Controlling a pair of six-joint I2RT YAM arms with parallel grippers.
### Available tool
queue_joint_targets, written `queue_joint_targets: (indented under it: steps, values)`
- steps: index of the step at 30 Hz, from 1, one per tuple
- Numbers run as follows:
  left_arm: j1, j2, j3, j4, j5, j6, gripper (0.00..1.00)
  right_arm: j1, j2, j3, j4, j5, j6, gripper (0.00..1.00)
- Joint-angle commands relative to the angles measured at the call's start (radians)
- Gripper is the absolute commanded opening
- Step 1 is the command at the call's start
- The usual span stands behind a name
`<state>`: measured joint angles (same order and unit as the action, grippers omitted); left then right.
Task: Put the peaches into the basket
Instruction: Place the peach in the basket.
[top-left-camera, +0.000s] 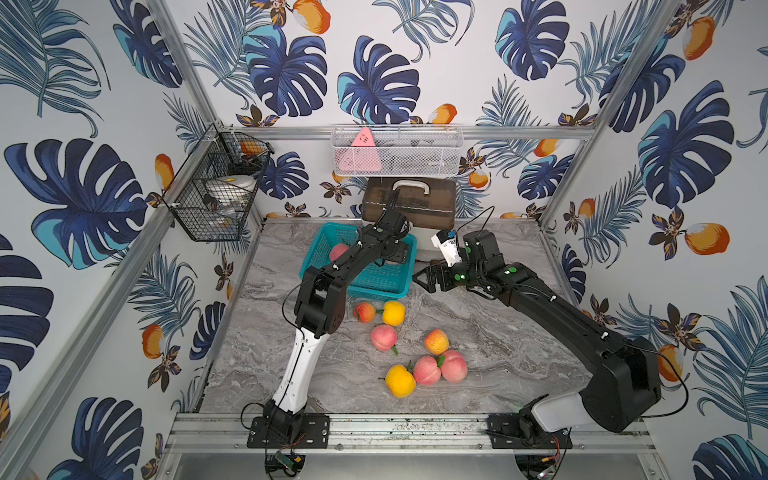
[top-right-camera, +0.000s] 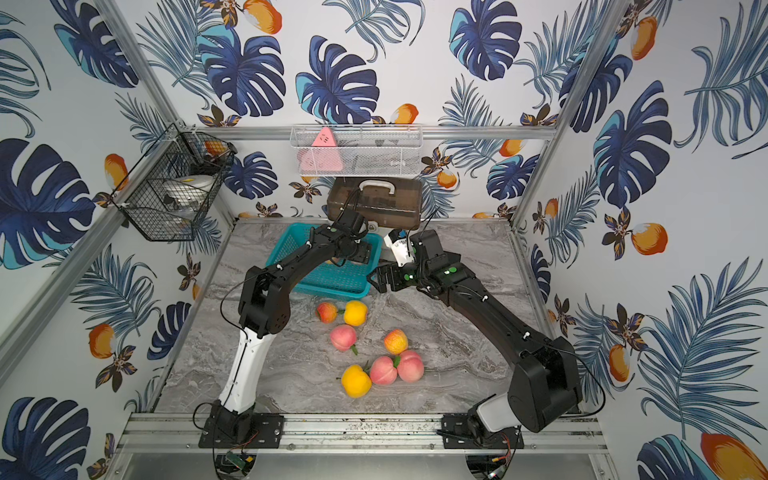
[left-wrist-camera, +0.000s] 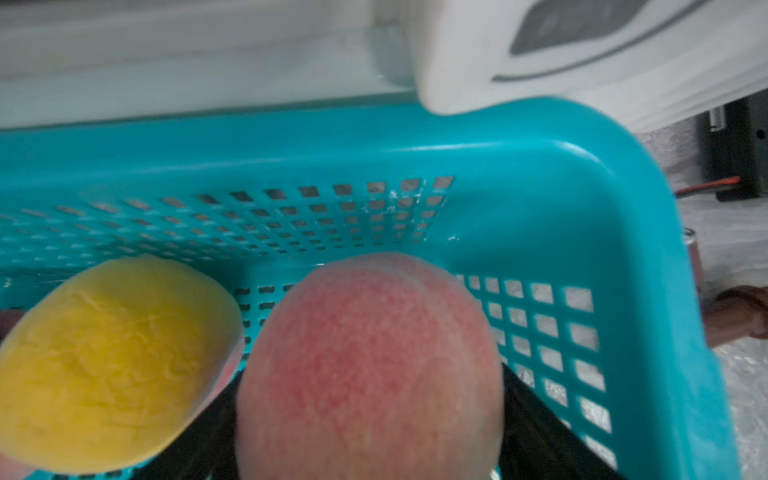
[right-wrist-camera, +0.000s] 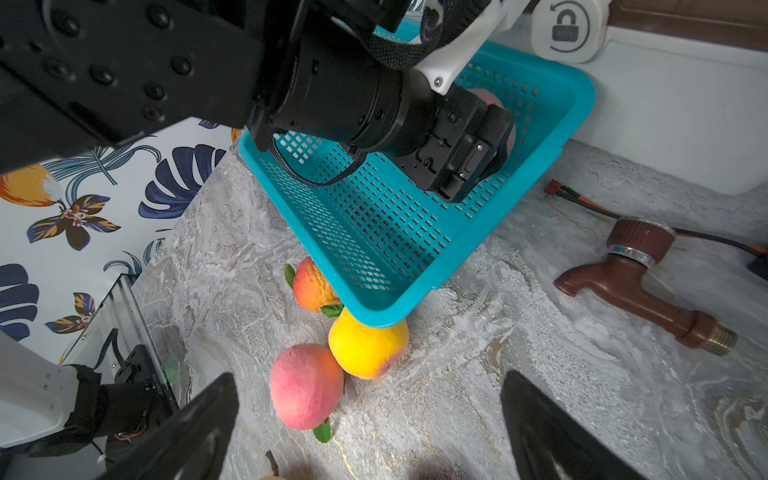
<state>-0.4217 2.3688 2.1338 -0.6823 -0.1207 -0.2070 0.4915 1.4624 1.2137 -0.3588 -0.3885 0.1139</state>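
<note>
The teal basket (top-left-camera: 376, 293) (top-right-camera: 332, 286) stands at the back of the table. My left gripper (top-left-camera: 397, 253) (top-right-camera: 360, 252) reaches down into it, shut on a pink peach (left-wrist-camera: 370, 353) that fills the space between its black fingers (left-wrist-camera: 536, 436). A yellow peach (left-wrist-camera: 112, 365) lies in the basket beside it, and a pink one (top-left-camera: 338, 251) shows near the far side. Several more peaches lie on the table in front, among them an orange-red one (top-left-camera: 365, 311), a yellow one (right-wrist-camera: 365, 345) and a pink one (right-wrist-camera: 305, 384). My right gripper (top-left-camera: 424, 280) (right-wrist-camera: 370, 378) hovers open just right of the basket, holding nothing.
A brown tap (right-wrist-camera: 636, 282) and a red-black cable (right-wrist-camera: 582, 199) lie on the table right of the basket. Behind it stands a brown box with a white handle (top-left-camera: 409, 201). On the walls hang a white mesh basket (top-left-camera: 397, 151) and a black wire basket (top-left-camera: 216, 191).
</note>
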Motion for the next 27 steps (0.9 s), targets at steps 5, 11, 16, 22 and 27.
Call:
queue_joint_targets:
  steps: [5,11,16,22,27]
  values:
    - [0.000,0.031,0.016,-0.016,-0.073,0.040,0.80,-0.017,-0.013,-0.018,0.036,-0.026,0.010,1.00]
    - [0.002,0.045,0.007,-0.005,-0.089,0.044,0.81,-0.036,-0.025,-0.031,0.048,-0.032,0.014,1.00]
    - [0.001,0.056,0.003,0.002,-0.087,0.043,0.82,-0.048,-0.024,-0.029,0.053,-0.040,0.020,1.00]
    - [0.002,0.067,0.011,0.000,-0.087,0.046,0.88,-0.056,-0.030,-0.036,0.060,-0.042,0.026,1.00]
    - [0.002,0.061,0.014,0.003,-0.082,0.046,0.94,-0.066,-0.034,-0.034,0.072,-0.053,0.034,1.00]
